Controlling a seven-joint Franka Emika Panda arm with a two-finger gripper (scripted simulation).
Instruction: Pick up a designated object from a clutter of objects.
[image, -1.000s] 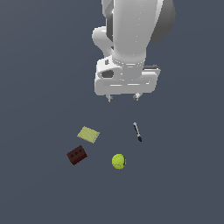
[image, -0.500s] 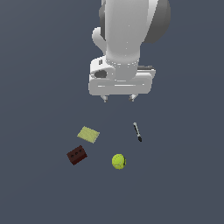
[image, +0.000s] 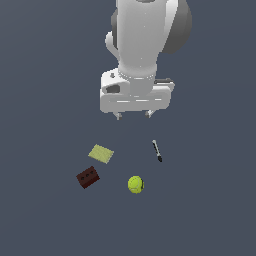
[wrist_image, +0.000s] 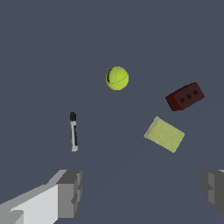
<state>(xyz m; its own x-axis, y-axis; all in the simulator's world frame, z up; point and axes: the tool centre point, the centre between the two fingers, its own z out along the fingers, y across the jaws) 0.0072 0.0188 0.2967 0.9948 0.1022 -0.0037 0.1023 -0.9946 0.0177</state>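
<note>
In the exterior view most of the gripper (image: 134, 115) is hidden behind the white wrist housing; only two short fingertips (image: 119, 116) poke out below it, and the arm's upper part is cut off by the picture's edge. The wrist view cuts off both fingers (wrist_image: 70, 192) at its border, yet they stand wide apart with nothing between them, so the jaws are open and empty. The flat pad (image: 101, 153) lies on the dark floor (image: 210, 210), below the gripper and toward the exterior view's left, clear of everything. Taking the pad as landmark: the brick (image: 87, 177) sits near it, apart, its holes barely readable; the tennis ball (image: 135, 184) lies farther off; the pen-like stick (image: 157, 150) lies well apart on the pad's other side, its markings too small to read.
</note>
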